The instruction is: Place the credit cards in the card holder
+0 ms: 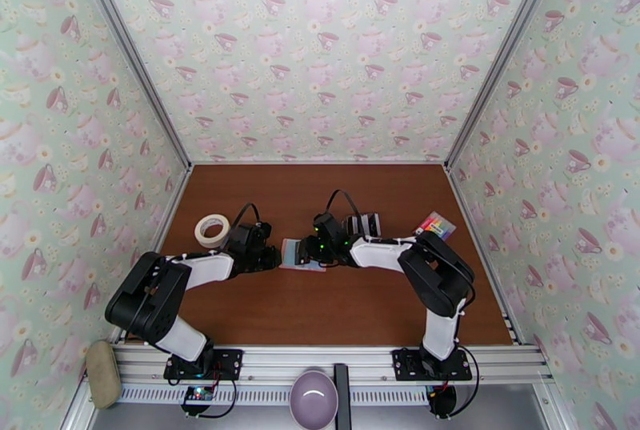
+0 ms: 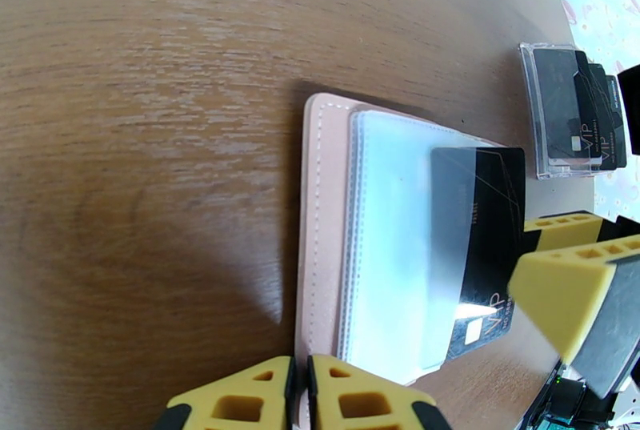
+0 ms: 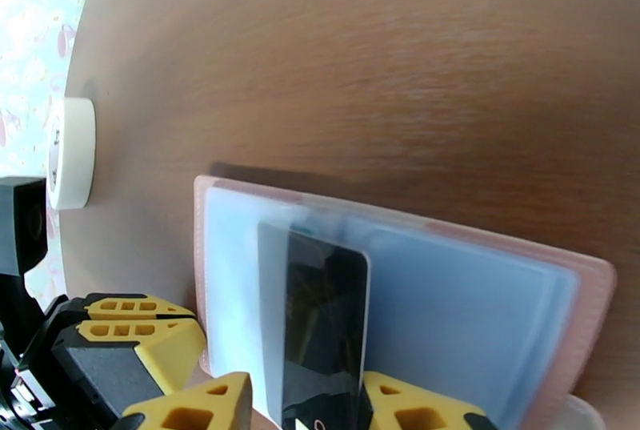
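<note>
Tape [image 1: 212,230] and card stand [image 1: 362,224] flank holder [image 1: 298,252]; left gripper [image 2: 300,371] pinches it, right gripper [image 3: 308,387] half-open

Brown wood-grain table [image 1: 336,311]. At its middle, lying open and flat, a pale pink fold-over card holder [image 1: 301,257], pale blue sleeves facing up. Well to the left, near the left edge, a white roll of tape [image 1: 212,231], lying flat. Just beyond the holder to the right, a clear plastic stand of upright dark cards [image 1: 364,224]. Farther right, by the right edge, a small rainbow-striped block [image 1: 435,224].
</note>
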`<control>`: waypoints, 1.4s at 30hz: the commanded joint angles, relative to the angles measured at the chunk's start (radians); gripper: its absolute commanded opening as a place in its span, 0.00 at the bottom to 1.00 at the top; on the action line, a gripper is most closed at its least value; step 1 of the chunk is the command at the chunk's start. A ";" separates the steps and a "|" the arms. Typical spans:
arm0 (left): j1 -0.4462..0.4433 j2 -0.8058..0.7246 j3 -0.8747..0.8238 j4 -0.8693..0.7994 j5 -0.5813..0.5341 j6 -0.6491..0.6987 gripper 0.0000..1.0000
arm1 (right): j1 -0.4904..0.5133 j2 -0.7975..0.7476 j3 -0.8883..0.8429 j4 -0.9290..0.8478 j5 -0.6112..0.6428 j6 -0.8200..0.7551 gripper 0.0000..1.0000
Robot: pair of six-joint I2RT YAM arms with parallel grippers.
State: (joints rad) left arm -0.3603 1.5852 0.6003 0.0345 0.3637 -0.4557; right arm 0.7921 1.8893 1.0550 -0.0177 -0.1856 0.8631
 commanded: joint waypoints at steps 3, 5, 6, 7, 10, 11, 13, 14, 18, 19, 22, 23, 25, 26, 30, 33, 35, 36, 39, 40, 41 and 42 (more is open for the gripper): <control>-0.022 0.056 -0.008 -0.053 0.026 0.002 0.14 | 0.013 0.011 0.042 -0.080 0.030 -0.034 0.39; -0.023 0.056 -0.008 -0.054 0.024 0.000 0.14 | 0.013 -0.011 0.049 -0.125 0.064 -0.053 0.39; -0.023 0.055 -0.008 -0.054 0.024 0.000 0.14 | 0.013 -0.025 0.053 -0.151 0.087 -0.065 0.40; -0.023 0.056 -0.008 -0.054 0.025 0.000 0.14 | 0.013 -0.039 0.056 -0.176 0.108 -0.077 0.41; -0.023 0.056 -0.007 -0.054 0.025 0.000 0.14 | 0.012 -0.062 0.072 -0.228 0.131 -0.100 0.42; -0.023 0.058 -0.007 -0.054 0.025 0.000 0.14 | 0.013 -0.065 0.073 -0.234 0.130 -0.102 0.42; -0.023 0.058 -0.007 -0.053 0.025 0.000 0.14 | 0.012 -0.067 0.073 -0.236 0.126 -0.100 0.42; -0.024 0.058 -0.006 -0.053 0.026 0.000 0.14 | 0.012 -0.067 0.070 -0.229 0.122 -0.098 0.42; -0.024 0.058 -0.008 -0.051 0.028 0.000 0.14 | 0.012 -0.046 0.074 -0.212 0.106 -0.092 0.42; -0.023 0.060 -0.007 -0.051 0.029 0.000 0.14 | 0.012 -0.041 0.078 -0.213 0.107 -0.093 0.42; -0.025 0.061 -0.008 -0.050 0.032 0.000 0.14 | 0.013 -0.023 0.090 -0.209 0.103 -0.092 0.42; -0.023 0.061 -0.008 -0.050 0.034 0.000 0.14 | 0.013 -0.017 0.091 -0.204 0.098 -0.091 0.41; -0.023 0.062 -0.008 -0.048 0.035 0.000 0.14 | 0.015 -0.003 0.100 -0.194 0.086 -0.087 0.42; -0.024 0.063 -0.006 -0.048 0.035 0.000 0.14 | 0.018 0.004 0.106 -0.195 0.087 -0.087 0.41; -0.023 0.063 -0.008 -0.048 0.037 0.000 0.14 | 0.021 0.027 0.122 -0.200 0.090 -0.085 0.41; -0.023 0.067 -0.007 -0.048 0.038 0.000 0.14 | 0.021 0.033 0.120 -0.200 0.095 -0.085 0.41; -0.023 0.067 -0.006 -0.047 0.040 0.000 0.13 | 0.021 0.034 0.119 -0.197 0.095 -0.084 0.41; -0.023 0.068 -0.006 -0.047 0.040 0.000 0.13 | 0.021 0.036 0.119 -0.195 0.094 -0.084 0.41; -0.023 0.070 -0.007 -0.045 0.043 0.000 0.13 | 0.025 0.042 0.130 -0.191 0.087 -0.082 0.41; -0.023 0.071 -0.007 -0.045 0.043 0.000 0.13 | 0.025 0.046 0.137 -0.195 0.088 -0.084 0.40; -0.023 0.070 -0.006 -0.046 0.044 0.000 0.13 | 0.031 0.051 0.146 -0.200 0.090 -0.087 0.40; -0.026 0.070 -0.007 -0.044 0.043 0.000 0.13 | 0.036 0.055 0.155 -0.207 0.092 -0.091 0.41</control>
State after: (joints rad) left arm -0.3607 1.5959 0.6041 0.0429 0.3759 -0.4557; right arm 0.8093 1.9156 1.1656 -0.2127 -0.0891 0.7876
